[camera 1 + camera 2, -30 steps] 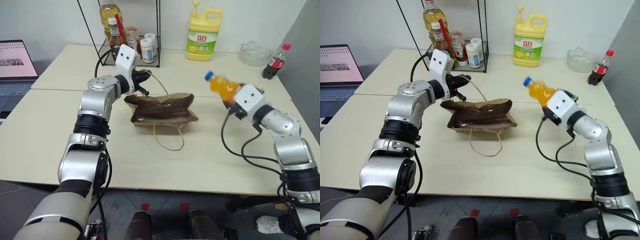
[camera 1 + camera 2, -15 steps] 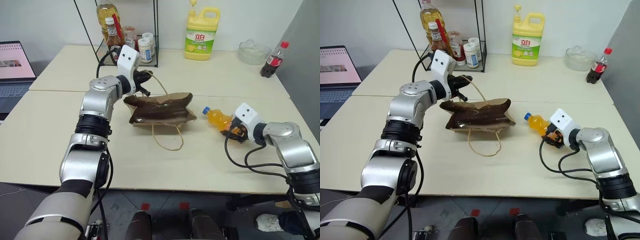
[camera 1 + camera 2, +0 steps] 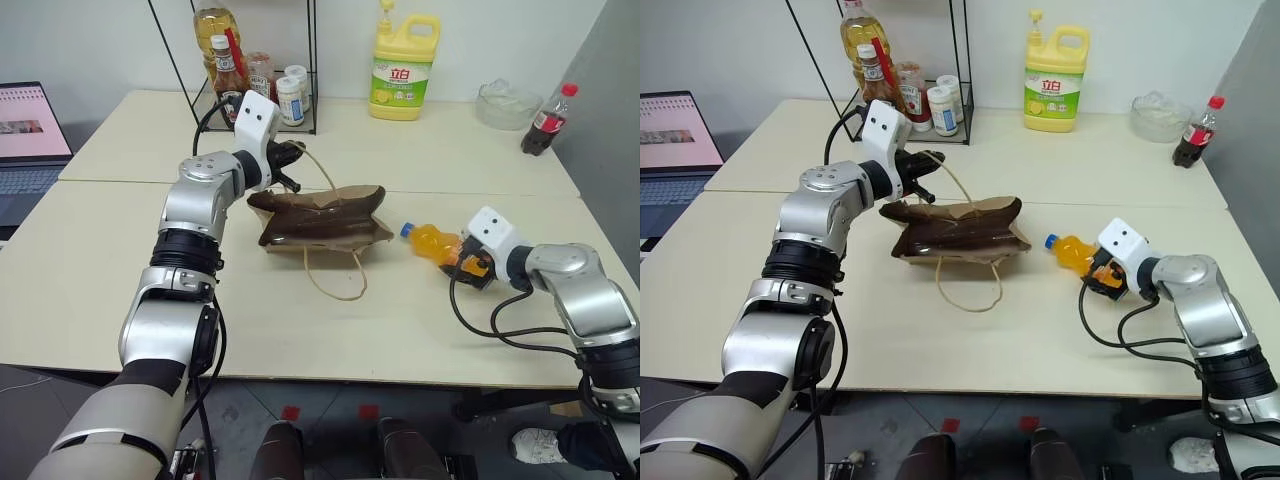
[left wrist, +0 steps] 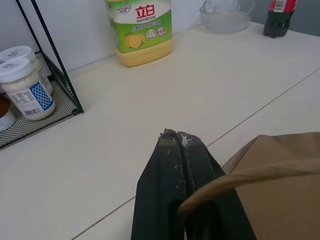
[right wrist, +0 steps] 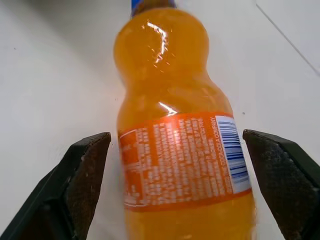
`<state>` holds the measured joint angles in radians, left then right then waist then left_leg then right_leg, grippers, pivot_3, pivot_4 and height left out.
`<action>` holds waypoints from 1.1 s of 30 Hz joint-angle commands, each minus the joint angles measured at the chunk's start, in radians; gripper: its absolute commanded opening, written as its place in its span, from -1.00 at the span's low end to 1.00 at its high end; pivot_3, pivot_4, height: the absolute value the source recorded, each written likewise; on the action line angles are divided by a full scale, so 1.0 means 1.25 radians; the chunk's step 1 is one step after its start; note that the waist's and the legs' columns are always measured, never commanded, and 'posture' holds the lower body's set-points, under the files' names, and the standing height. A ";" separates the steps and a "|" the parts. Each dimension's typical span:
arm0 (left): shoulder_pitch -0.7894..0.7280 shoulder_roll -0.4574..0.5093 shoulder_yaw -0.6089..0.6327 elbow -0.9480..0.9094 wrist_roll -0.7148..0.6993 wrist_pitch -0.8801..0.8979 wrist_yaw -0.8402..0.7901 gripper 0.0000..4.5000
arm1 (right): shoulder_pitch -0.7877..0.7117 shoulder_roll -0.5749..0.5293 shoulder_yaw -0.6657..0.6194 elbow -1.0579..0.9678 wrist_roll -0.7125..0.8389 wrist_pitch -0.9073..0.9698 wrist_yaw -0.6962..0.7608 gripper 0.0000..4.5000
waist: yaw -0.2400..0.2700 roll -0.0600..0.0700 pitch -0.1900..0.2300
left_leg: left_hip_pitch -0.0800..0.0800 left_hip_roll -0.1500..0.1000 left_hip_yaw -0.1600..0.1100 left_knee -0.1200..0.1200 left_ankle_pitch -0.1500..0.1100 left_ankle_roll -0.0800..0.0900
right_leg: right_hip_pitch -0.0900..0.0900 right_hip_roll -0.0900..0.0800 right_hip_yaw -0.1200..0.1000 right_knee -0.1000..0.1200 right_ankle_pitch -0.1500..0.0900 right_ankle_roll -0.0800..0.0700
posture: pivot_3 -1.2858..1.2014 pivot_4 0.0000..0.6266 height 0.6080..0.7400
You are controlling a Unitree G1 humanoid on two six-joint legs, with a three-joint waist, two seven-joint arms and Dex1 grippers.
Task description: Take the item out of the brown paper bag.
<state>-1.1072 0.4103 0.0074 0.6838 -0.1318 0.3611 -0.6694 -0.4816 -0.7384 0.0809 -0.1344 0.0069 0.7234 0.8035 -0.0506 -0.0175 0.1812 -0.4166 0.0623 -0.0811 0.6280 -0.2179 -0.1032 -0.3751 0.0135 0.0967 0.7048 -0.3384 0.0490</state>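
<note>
The orange drink bottle [image 3: 432, 243] is laid on its side on the table [image 3: 420, 320], out of the brown paper bag [image 3: 320, 217] and just to the right of it, blue cap toward the bag. The right end effector [image 5: 170, 185] is spread wide around the bottle's labelled lower half; in the right wrist view a gap is seen between each black finger and the bottle, so no pinch is made. The bottle's base is cut off at that view's edge, and its cap is only partly seen.

The left end effector [image 4: 180, 165] is pressed together on one paper-cord handle [image 4: 250, 175] of the bag, held above the bag's left rear corner. The second handle [image 3: 335, 280] is looped flat on the table in front of the bag. The bag is slumped and creased; its inside cannot be made out.

Open table is left in front of the bag and bottle up to the near edge, and behind them up to a yellow detergent jug [image 3: 404, 62], a clear bowl [image 3: 504, 103] and a cola bottle [image 3: 542, 118] along the far edge. A wire rack [image 3: 262, 80] of jars is stood at the far left, its top cut off. A laptop [image 3: 30, 135] is partly cut off at the left border.
</note>
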 commanded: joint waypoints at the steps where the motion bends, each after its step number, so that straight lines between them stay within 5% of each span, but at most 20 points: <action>1: -0.032 0.014 0.011 0.003 0.003 -0.026 -0.006 -1.00 | 0.000 0.001 -0.055 -0.082 0.045 0.028 -0.008 0.98 | 0.000 0.000 0.000 | 0.000 0.000 0.000 0.000 0.000 0.000 | 0.000 0.000 0.000 0.000 0.000 0.000 | 0.03 -0.52 1.00; 7: -0.084 0.035 0.040 0.072 -0.012 -0.058 -0.020 -0.36 | 0.002 0.129 -0.179 -0.181 0.176 0.071 -0.078 1.00 | -0.001 -0.001 0.000 | 0.000 0.000 0.000 0.000 0.000 0.000 | 0.000 0.000 0.000 0.000 0.000 0.000 | 0.03 -0.52 1.00; 17: -0.151 0.067 0.052 0.144 -0.004 -0.097 -0.046 0.95 | 0.039 0.170 -0.166 -0.188 0.162 0.016 -0.193 1.00 | -0.001 -0.001 0.000 | 0.000 0.000 0.000 0.000 0.000 0.001 | 0.000 0.000 0.000 0.000 0.000 0.000 | 0.03 -0.52 1.00; 24: -0.064 0.137 0.078 -0.013 -0.033 -0.017 -0.072 0.98 | 0.084 0.194 -0.174 -0.225 0.164 -0.006 -0.263 1.00 | -0.007 0.000 0.000 | 0.000 0.000 0.000 -0.001 0.000 0.000 | 0.000 0.000 0.000 0.001 0.000 0.000 | 0.03 -0.52 1.00; 33: 0.272 0.175 0.231 -0.402 -0.103 0.092 0.061 0.98 | 0.214 0.280 -0.151 -0.384 0.129 -0.049 -0.389 1.00 | -0.003 0.000 0.001 | 0.000 0.001 0.000 0.001 0.000 0.000 | 0.000 0.000 0.000 0.003 0.000 0.000 | 0.03 -0.52 1.00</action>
<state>-0.7845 0.5965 0.2330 0.2824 -0.2456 0.4904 -0.6316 -0.2327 -0.4010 -0.1083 -0.5327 0.1792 0.6964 0.3536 -0.0548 -0.0177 0.1819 -0.4162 0.0638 -0.0818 0.6289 -0.2176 -0.1037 -0.3757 0.0138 0.0965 0.7087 -0.3385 0.0490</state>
